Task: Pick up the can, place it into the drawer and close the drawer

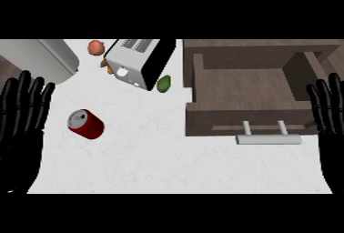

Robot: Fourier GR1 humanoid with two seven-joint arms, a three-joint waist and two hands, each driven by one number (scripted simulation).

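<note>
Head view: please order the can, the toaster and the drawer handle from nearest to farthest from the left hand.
From the left hand:
1. Can, just right of it.
2. Toaster, top centre.
3. Drawer handle, far right side.

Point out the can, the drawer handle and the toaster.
can (86, 124), head view, on its red side wall.
drawer handle (268, 139), head view, on the middle of the pale bar.
toaster (132, 57), head view, on its silver top by the slots.

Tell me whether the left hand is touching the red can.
Apart. The head view shows bare white counter between the left hand, resting open at the left edge, and the red can lying to its right.
</note>
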